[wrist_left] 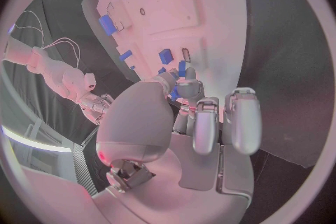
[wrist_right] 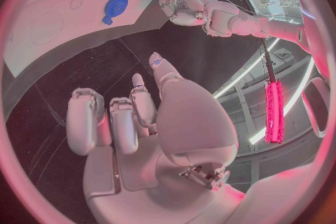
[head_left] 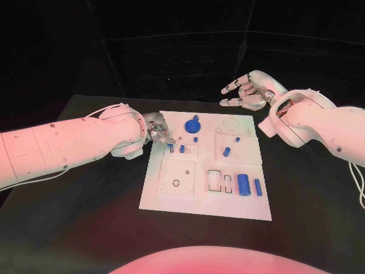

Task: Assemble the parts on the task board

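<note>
The white task board (head_left: 201,197) lies mid-table. On it are a blue disc with a knob (head_left: 193,125), two small blue pegs (head_left: 177,149) near its left edge, a blue peg (head_left: 227,151) in the middle and blue cylinders (head_left: 244,184) at the near right. My left hand (head_left: 158,132) hovers at the board's far left corner with its fingers loosely curled. Its fingertips (wrist_left: 187,87) are close to a blue peg (wrist_left: 182,69), which is most likely in its grasp. My right hand (head_left: 248,91) is raised beyond the board's far edge, fingers apart and holding nothing.
The black table (head_left: 84,217) surrounds the board. A square plate with a small hole (head_left: 178,178) and white slotted holders (head_left: 220,181) sit on the board's near half. The right wrist view shows the disc (wrist_right: 115,5) and my left hand (wrist_right: 178,5).
</note>
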Motion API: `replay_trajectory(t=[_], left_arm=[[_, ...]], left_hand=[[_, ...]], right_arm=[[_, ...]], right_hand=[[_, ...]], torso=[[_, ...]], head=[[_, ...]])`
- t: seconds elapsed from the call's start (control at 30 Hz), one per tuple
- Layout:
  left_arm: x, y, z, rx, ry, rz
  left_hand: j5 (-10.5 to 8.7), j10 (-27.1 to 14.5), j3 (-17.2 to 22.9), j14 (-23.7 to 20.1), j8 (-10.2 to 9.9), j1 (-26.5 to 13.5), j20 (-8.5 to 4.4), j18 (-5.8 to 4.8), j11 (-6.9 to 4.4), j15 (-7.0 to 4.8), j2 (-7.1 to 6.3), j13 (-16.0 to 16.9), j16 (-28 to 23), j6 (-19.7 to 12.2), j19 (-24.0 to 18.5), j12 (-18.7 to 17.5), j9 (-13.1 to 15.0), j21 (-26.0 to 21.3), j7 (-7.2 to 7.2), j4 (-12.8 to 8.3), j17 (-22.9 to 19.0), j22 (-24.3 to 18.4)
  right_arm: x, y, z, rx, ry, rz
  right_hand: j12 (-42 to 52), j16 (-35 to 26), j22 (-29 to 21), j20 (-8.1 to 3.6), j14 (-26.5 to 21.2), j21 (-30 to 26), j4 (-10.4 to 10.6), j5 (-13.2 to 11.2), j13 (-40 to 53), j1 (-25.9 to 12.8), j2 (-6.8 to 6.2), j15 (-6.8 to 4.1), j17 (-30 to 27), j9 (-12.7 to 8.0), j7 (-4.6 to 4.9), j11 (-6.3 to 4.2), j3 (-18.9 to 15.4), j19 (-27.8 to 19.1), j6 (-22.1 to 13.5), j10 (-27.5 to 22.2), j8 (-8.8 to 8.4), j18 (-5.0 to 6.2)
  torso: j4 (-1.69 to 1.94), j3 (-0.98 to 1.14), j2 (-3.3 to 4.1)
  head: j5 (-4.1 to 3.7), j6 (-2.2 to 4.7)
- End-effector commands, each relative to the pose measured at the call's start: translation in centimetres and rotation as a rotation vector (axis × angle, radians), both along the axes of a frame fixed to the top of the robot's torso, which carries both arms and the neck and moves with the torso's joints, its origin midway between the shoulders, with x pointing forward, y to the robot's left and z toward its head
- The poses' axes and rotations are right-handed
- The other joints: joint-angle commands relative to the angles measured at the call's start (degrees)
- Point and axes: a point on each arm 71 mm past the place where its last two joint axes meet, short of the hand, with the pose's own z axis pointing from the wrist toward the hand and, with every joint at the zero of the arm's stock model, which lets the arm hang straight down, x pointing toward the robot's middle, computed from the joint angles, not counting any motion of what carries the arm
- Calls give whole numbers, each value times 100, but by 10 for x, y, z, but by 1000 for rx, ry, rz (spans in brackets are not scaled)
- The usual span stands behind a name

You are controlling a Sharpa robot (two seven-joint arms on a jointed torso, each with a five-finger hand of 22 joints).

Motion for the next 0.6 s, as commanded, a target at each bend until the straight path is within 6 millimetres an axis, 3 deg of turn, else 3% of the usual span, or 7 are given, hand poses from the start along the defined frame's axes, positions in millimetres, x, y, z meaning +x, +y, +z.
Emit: replay_trajectory(t=[0.03, 0.6], left_arm=[[0, -1, -2, 34, 22, -24], [3, -7, -6, 60, 37, -41]], left_hand=[[7, 19, 594, 605, 27, -19, -53, -54, 2, -47, 22, -12, 18, 3, 126, -9, 277, 15, -28, -546, 1510, 439], [4, 19, 610, 605, 37, -51, -54, -53, 1, -48, 17, -14, 18, 8, 125, -10, 284, 11, -31, -535, 1510, 435]], right_arm=[[0, 1, 1, 3, -4, 10], [0, 2, 1, 3, -3, 10]], right_hand=[[-32, -19, -6, 0, 511, -18, -4, 23, 69, 6, 48, -36, 1162, -7, 11, 5, -42, -30, -38, -24, 26, 77], [-32, -19, -6, 0, 511, -18, -4, 23, 69, 6, 48, -36, 1162, -7, 11, 5, -42, -30, -38, -24, 26, 77]], torso=[[1, 1, -1], [2, 2, 2]], head=[[-5, -7], [-13, -28]])
